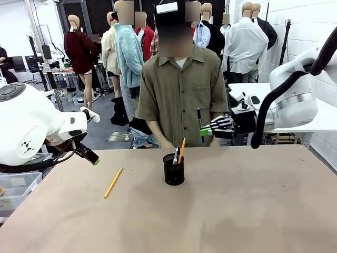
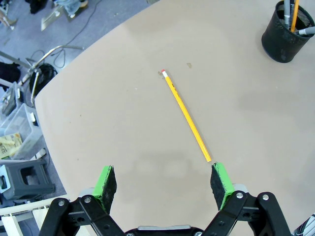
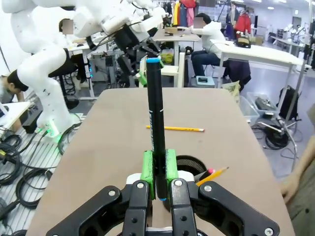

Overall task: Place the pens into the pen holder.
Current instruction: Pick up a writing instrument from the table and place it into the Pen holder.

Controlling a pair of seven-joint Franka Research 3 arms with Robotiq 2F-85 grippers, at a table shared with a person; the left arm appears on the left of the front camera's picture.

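Black blue-tipped pen (image 3: 156, 123) pinched upright in right gripper (image 3: 159, 167), up right of pen holder (image 1: 174, 169) at frame centre — off-centre drop could clip rim, tip it. Yellow pencil (image 2: 186, 115) lies on bench (image 1: 253, 211) under spread left gripper (image 2: 163, 181).

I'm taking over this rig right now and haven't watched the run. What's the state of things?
Left gripper: open, poised over the table, with a yellow pencil lying flat just ahead of its fingers.
Right gripper: shut on a dark blue-tipped pen, held upright above the table near the pen holder.
Done: an orange pencil and a whitish-grey pen stand in the holder.
Left: drop the dark pen in, then pick up the yellow pencil and add it.
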